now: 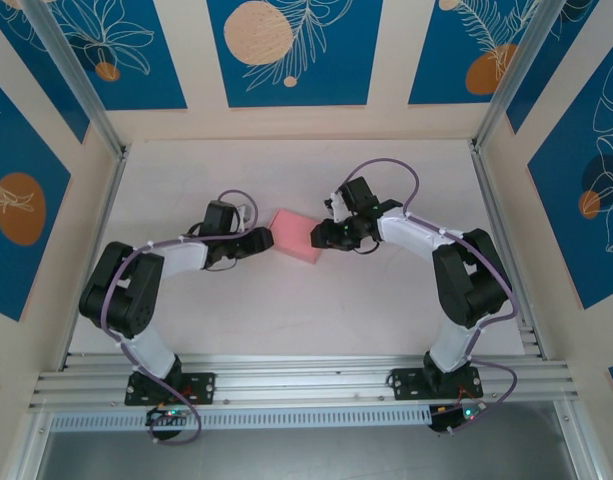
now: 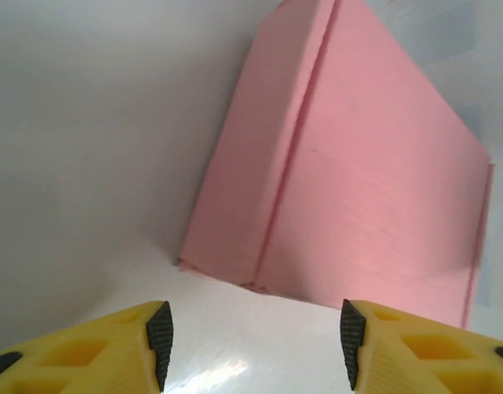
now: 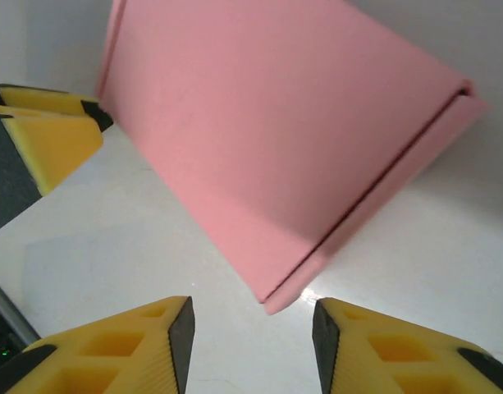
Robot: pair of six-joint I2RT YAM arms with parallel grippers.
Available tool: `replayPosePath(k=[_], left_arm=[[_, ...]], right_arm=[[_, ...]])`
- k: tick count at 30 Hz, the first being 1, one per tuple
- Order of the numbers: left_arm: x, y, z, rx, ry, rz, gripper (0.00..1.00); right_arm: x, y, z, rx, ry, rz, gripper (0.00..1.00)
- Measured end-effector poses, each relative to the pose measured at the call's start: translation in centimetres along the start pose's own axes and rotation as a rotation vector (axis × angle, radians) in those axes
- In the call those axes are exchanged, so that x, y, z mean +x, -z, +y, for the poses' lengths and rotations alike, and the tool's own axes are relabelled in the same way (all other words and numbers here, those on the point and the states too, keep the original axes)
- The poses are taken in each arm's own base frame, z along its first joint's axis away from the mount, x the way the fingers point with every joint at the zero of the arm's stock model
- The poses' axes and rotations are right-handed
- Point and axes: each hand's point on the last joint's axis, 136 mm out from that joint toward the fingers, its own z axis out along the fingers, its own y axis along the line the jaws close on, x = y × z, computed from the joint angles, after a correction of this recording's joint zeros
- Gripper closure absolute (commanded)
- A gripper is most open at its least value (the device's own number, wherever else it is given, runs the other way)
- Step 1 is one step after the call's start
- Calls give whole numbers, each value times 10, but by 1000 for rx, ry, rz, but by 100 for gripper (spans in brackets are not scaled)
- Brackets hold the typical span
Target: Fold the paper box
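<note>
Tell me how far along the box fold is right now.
Done: the paper box looks closed into a flat rectangular box lying on the table. In hand: nothing; the left end effector and right end effector are open on opposite sides of it. Left: a thin gap shows along one edge, so perhaps a final press.

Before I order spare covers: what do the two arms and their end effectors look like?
The left arm and right arm have black joints, white link covers and a looping purple cable each. The left end effector and right end effector carry yellow fingers with black pads.
</note>
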Motion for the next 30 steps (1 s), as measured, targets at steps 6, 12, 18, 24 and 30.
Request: replayPosePath(k=[6,12,18,24,30], left_arm=[[-4,22,-3,-36,-30,-39,32],[-27,28,-17,-49,-137,-64,30],[-41,9,-18,-55,-201,-42,33],[-28,-11,-7,-45,-170,17,40],[-30,-23,-17,39,-102,-2,41]], right_arm=[[4,4,-3,42,-19,2,36],[1,11,-1,52,-119,-23,35],[3,-6,-11,74,-216,-1,35],[-6,-32,-17,87,-246,33,38],[-39,-38,-16,74,-236,7,39]])
